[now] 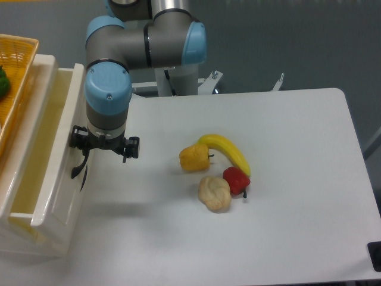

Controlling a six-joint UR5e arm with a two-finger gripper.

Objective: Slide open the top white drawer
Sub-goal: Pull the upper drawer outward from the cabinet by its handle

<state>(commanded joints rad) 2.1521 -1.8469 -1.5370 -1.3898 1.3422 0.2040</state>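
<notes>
At the table's (286,179) left edge, your gripper (80,156) sat at the top white drawer (53,161) handle, jaws open, not clamped on it; the drawer stood pulled out, inside visible.

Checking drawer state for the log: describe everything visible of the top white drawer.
The top white drawer is a glossy cream-white box, looks like plastic, pulled partly out of the cabinet toward the table, so its hollow, pale yellowish inside shows from above; no contents are visible. Its front panel faces the fruit. A black curved bar handle sits on the front, and the gripper is at it from above; the jaws are open, not clamped on it. An orange basket sits on the cabinet top behind.
</notes>
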